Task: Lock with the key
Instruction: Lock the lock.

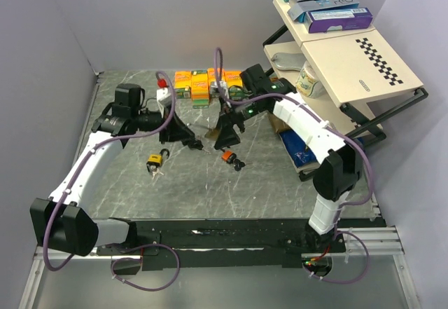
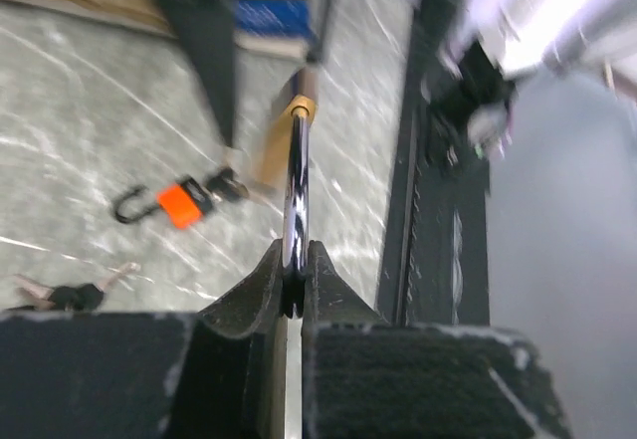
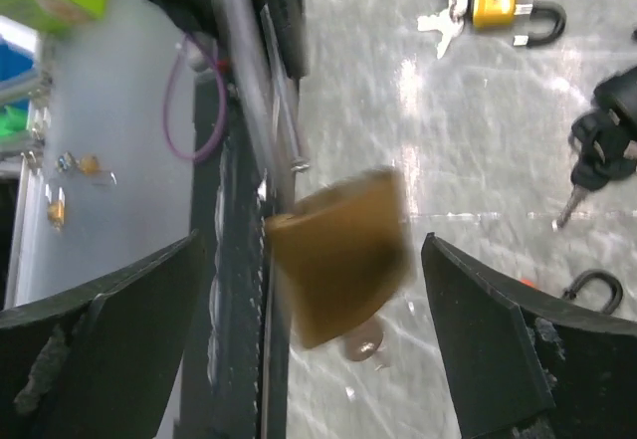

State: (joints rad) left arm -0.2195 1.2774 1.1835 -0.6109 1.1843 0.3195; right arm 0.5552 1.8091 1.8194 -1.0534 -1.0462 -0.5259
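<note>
My left gripper [image 1: 192, 139] is shut on the chrome shackle [image 2: 295, 190] of a brass padlock [image 1: 212, 136] and holds it above the table's middle. In the right wrist view the brass padlock body [image 3: 343, 255] is blurred and hangs between the wide-open fingers of my right gripper [image 3: 311, 245], which do not touch it. A small key head [image 3: 363, 344] sticks out of its underside. In the left wrist view the jaws of my left gripper [image 2: 295, 250] pinch the shackle. My right gripper [image 1: 225, 137] sits just right of the padlock.
A yellow padlock [image 1: 154, 160] with keys and an orange padlock [image 1: 227, 156] with black keys [image 1: 239, 163] lie on the marble table. Orange and yellow boxes [image 1: 203, 85] stand at the back. A tilted shelf rack [image 1: 336, 64] stands at the right.
</note>
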